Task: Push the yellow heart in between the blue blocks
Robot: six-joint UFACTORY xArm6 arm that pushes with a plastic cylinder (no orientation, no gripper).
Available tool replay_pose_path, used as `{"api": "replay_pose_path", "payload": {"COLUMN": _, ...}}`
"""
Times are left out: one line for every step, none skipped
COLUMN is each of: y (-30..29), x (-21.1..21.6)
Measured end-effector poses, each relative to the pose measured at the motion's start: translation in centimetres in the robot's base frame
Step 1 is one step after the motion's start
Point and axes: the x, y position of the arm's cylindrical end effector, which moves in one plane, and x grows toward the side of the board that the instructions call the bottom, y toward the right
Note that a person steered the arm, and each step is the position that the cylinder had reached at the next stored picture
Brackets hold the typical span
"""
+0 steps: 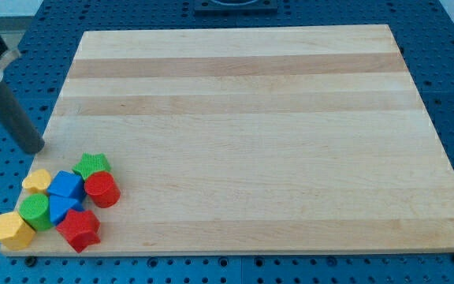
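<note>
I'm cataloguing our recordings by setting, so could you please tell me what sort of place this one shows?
Most likely a robotics lab bench. A wooden board lies on a blue perforated mounting plate, small toy blocks such as the yellow heart cluster at the board's lower-left corner, and my tip stands just beside that cluster.

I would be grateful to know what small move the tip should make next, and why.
Probably bring my tip down toward the view's bottom to the yellow heart. The tip sits off the board's left edge, beside the cluster and touching nothing. The heart lies directly left of the two touching blue blocks, so it needs contact from its left.
</note>
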Motion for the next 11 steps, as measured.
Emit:
{"api": "replay_pose_path", "payload": {"y": 0.0, "x": 0.9}}
{"api": "replay_pose_path", "payload": {"y": 0.0, "x": 2.2}}
{"api": "replay_pose_path", "payload": {"y": 0.1, "x": 3.6}}
{"api": "replay_pose_path", "payload": {"y": 0.5, "x": 4.5}}
{"api": "replay_pose_path", "payload": {"y": 0.9, "x": 5.7}}
{"api": "replay_pose_path", "payload": {"y": 0.9, "x": 6.6}}
{"api": "replay_pose_path", "payload": {"y": 1.7, "x": 6.7}}
{"api": "replay_pose_path", "payload": {"y": 5.2, "x": 6.7}}
{"api": "replay_pose_path", "payload": {"y": 8.3, "x": 6.7}}
{"api": "replay_pose_path", "payload": {"y": 11.5, "x": 6.7}}
{"api": "replay_pose_path", "payload": {"y": 11.7, "x": 6.1}}
